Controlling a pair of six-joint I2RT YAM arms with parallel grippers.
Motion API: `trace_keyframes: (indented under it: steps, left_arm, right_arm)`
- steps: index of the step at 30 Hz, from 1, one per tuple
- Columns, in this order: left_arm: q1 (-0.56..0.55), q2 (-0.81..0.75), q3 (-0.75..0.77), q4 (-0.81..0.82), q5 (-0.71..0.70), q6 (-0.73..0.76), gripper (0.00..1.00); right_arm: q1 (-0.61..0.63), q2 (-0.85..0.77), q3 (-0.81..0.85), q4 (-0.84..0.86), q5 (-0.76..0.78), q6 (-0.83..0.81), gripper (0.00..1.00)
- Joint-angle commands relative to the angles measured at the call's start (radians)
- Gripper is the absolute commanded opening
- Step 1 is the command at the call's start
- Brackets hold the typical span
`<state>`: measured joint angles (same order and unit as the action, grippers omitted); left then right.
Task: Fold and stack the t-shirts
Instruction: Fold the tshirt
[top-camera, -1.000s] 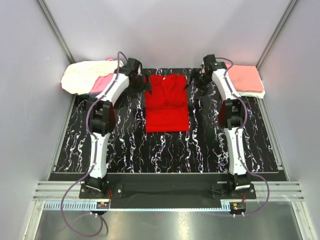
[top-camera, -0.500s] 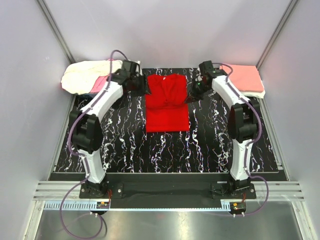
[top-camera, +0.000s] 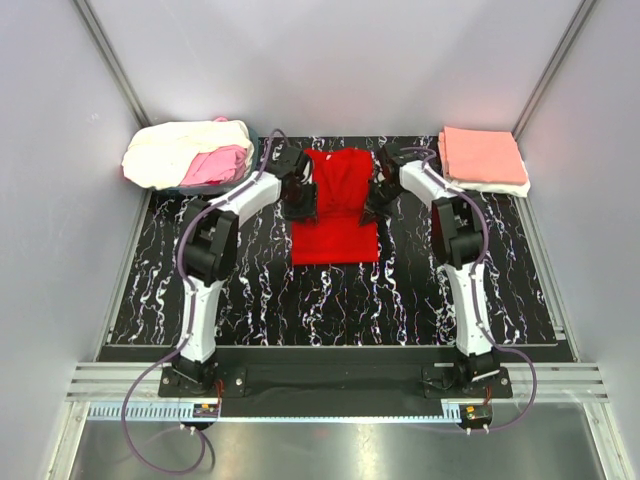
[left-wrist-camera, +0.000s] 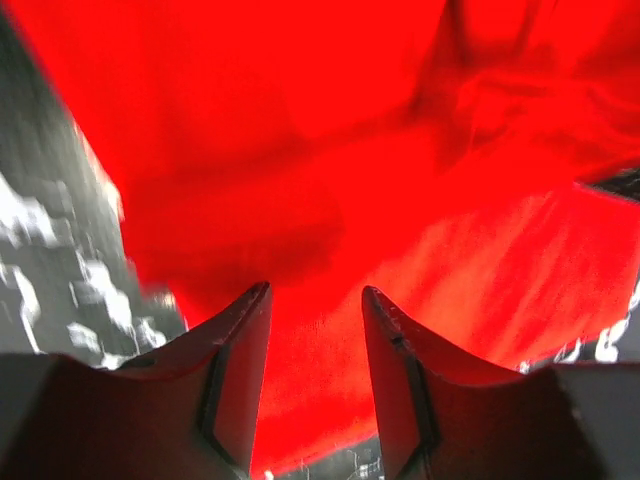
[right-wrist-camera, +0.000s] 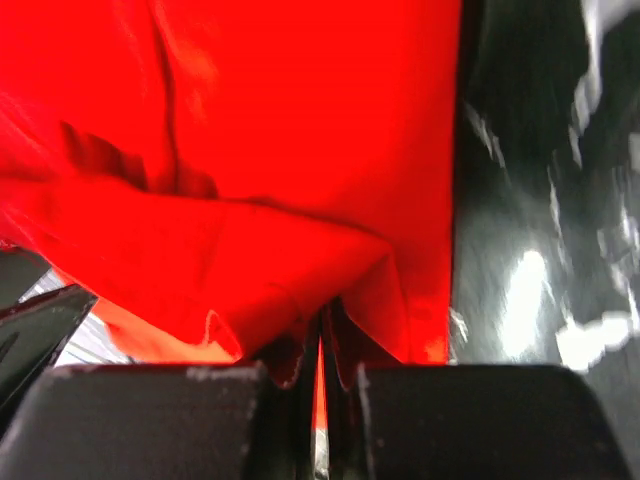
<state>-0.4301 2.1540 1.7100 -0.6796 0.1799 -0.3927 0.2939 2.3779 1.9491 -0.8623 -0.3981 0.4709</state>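
The bright red t-shirt (top-camera: 335, 215) lies on the middle of the black marbled mat (top-camera: 300, 300), its far part gathered in narrower than its near part. My left gripper (top-camera: 300, 200) is at the shirt's left edge. In the left wrist view that gripper (left-wrist-camera: 315, 300) has its fingers apart, and red cloth (left-wrist-camera: 330, 150) fills the gap without looking pinched. My right gripper (top-camera: 377, 200) is at the shirt's right edge. In the right wrist view it (right-wrist-camera: 322, 335) is shut on a raised fold of the red cloth (right-wrist-camera: 260, 260).
A loose pile of a cream-white t-shirt (top-camera: 175, 150) and a pink one (top-camera: 215, 165) sits at the back left corner. A folded salmon-pink t-shirt (top-camera: 483, 155) lies on a white one (top-camera: 495, 187) at the back right. Grey walls close in on three sides.
Both grippers have come in from beside the shirt's collar end onto its side edges. The right one has shut on the cloth, the left one has narrowed, and the shirt's far part has drawn inward.
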Motion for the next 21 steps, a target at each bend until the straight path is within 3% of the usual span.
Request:
trace_keyframes:
  steps: [1,5,6,8,14,17,21]
  left_arm:
    - [0.023,0.123,0.228,-0.053,-0.063,0.074,0.48]
    - [0.065,0.269,0.587,-0.22,-0.077,0.092,0.55]
    - [0.071,0.283,0.63,-0.241,-0.076,0.092,0.56]
    - [0.077,0.242,0.624,-0.23,-0.091,0.094,0.59]
    - [0.064,-0.09,0.233,-0.051,-0.073,0.046,0.66]
    - [0.027,-0.213,0.046,0.006,-0.068,0.019,0.65]
    - [-0.03,-0.338,-0.206,0.167,0.028,-0.063,0.58]
  right_arm:
    - [-0.016,0.067,0.186,-0.038,0.057,-0.012,0.05]
    - [-0.094,0.231,0.471,-0.138,0.053,0.031,0.06]
    - [-0.104,0.242,0.569,-0.161,0.05,0.034,0.06]
    - [-0.111,0.2,0.597,-0.187,0.062,0.018,0.09]
    - [-0.111,-0.176,0.098,0.075,0.006,0.041,0.31]
    - [-0.102,-0.31,-0.211,0.189,-0.074,0.064,0.3]
    - [-0.05,-0.384,-0.395,0.316,-0.139,0.072,0.24]
